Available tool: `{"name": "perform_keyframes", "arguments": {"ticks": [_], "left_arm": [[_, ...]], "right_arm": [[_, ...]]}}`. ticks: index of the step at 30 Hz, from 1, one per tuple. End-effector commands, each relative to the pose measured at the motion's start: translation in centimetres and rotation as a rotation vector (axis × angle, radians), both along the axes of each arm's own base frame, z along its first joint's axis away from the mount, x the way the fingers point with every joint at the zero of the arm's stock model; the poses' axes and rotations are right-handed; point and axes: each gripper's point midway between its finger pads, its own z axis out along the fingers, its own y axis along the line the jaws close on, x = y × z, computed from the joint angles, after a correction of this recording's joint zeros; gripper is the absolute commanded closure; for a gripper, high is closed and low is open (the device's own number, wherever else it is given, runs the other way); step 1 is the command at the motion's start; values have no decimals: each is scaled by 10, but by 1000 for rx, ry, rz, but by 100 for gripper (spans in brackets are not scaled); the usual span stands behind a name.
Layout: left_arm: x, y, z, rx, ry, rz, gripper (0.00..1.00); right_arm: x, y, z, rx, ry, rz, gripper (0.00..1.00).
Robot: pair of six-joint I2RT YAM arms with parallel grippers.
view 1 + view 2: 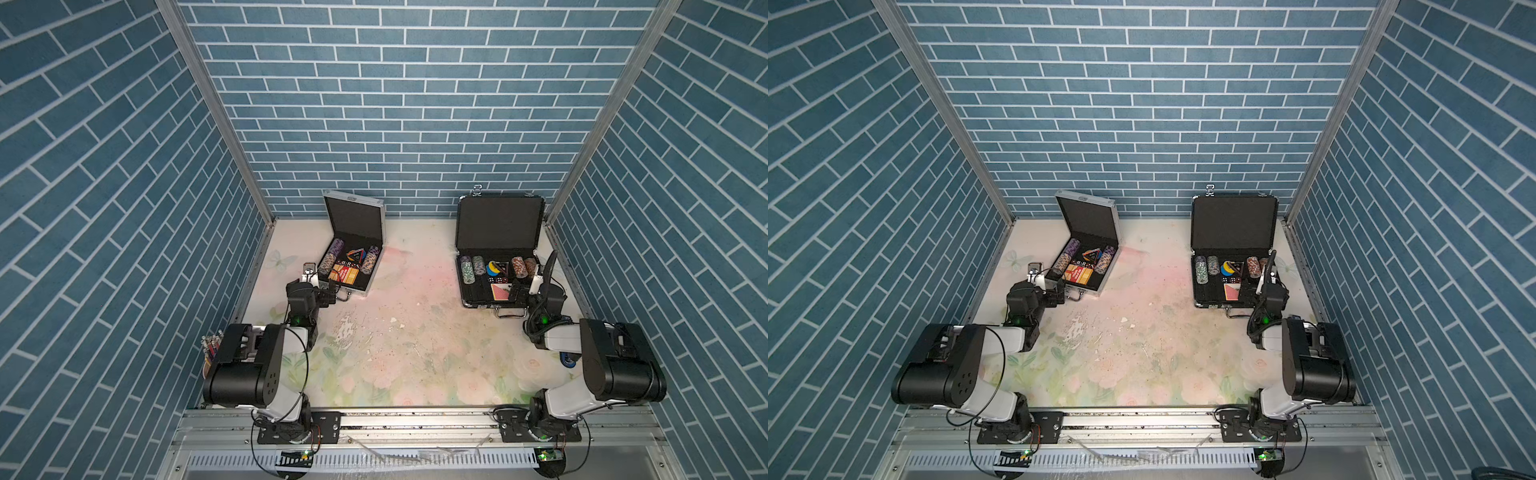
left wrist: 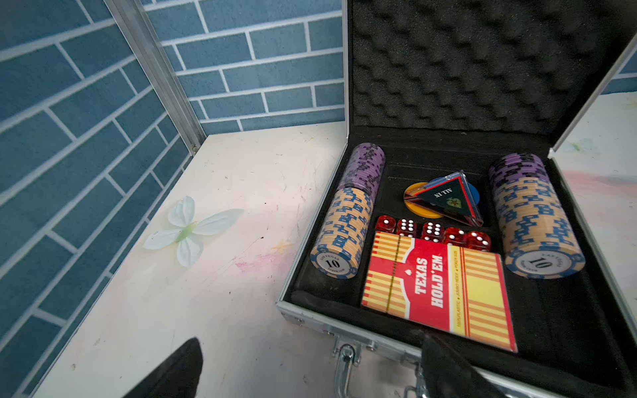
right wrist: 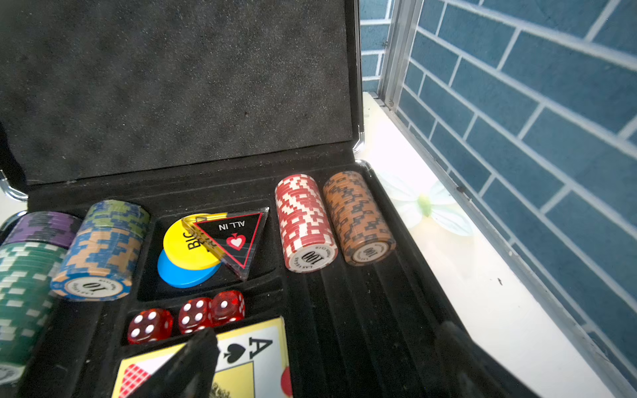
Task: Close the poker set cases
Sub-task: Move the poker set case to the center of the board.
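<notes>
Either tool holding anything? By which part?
Nothing is held. The left tool is open at the front edge of the silver case; the right tool is open over the black case.

Left silver case (image 2: pixel 303 318): the card box (image 2: pixel 437 293) says TEXAS HOLD'EM, triangle plaque (image 2: pixel 448 198) says ALL IN, chip rolls (image 2: pixel 332 263) end in 10. Right black case (image 3: pixel 172 86): another ALL IN triangle (image 3: pixel 238 237), yellow disc (image 3: pixel 186 246) reading BIG (rest covered), red chips (image 3: pixel 310 258) 100, playing card (image 3: pixel 255 348) A.
</notes>
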Motion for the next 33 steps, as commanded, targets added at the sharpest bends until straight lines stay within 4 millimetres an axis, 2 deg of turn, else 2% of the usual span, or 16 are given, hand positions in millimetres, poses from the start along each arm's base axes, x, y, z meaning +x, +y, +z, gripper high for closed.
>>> {"name": "perform_keyframes", "arguments": {"ticks": [1, 31, 33], "left_arm": [[3, 1, 0, -4, 6, 4, 0], [2, 1, 0, -4, 7, 2, 0], [3, -4, 1, -6, 4, -29, 0]], "right_arm": [[3, 3, 0, -6, 3, 12, 1], [3, 3, 0, -5, 2, 14, 1], [4, 2, 3, -7, 4, 10, 1]]}}
